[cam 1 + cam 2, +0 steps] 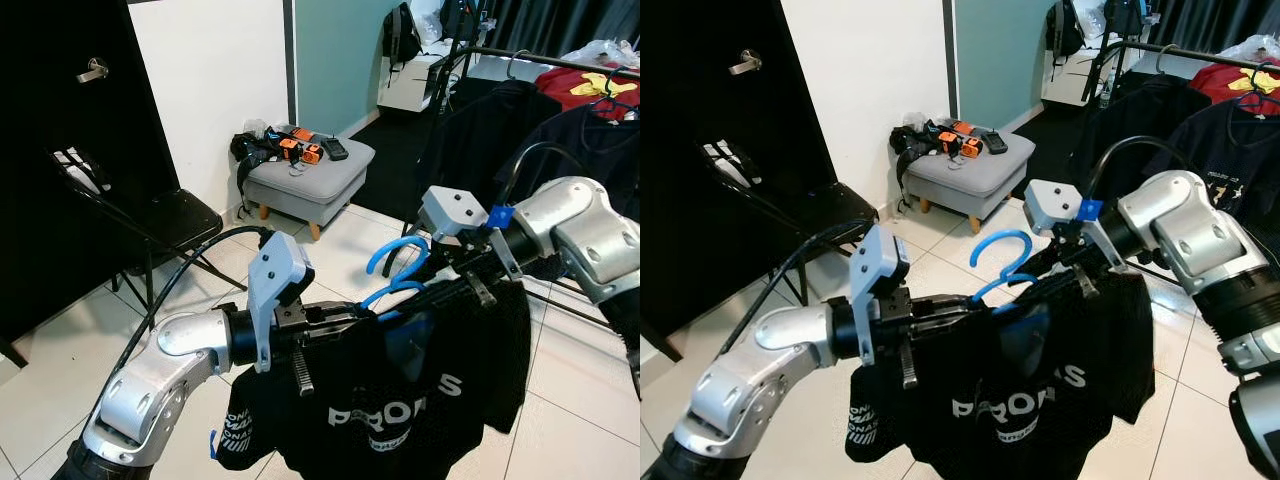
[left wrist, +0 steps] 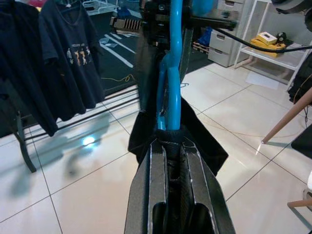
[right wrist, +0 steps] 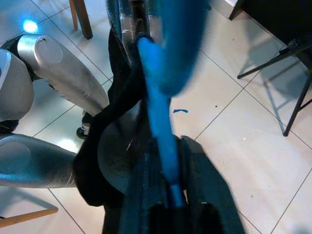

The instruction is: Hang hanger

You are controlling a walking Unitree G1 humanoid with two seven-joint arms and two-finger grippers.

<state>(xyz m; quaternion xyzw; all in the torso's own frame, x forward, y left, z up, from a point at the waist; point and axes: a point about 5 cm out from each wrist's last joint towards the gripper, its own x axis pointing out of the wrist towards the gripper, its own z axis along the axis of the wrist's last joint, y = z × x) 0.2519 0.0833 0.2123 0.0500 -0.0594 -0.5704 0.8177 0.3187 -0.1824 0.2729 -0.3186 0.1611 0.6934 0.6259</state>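
A blue plastic hanger [image 1: 395, 262] carries a black printed T-shirt [image 1: 400, 400] and is held level in front of me, its hook pointing up. My left gripper [image 1: 345, 320] is shut on the hanger's left shoulder, seen close in the left wrist view as the blue hanger [image 2: 169, 97] running out between the black fingers [image 2: 156, 180]. My right gripper [image 1: 455, 283] is shut on the hanger's right shoulder; the right wrist view has the blue bar [image 3: 158, 122] clamped between its fingers. The clothes rail [image 1: 560, 62] with hung shirts stands at the far right.
A black folding chair [image 1: 150, 225] stands to the left by a dark door. A grey ottoman [image 1: 305, 180] with orange and black gear sits ahead by the white wall. Dark and red shirts [image 1: 590, 95] hang on the rail. White tiled floor [image 1: 60, 350] lies between.
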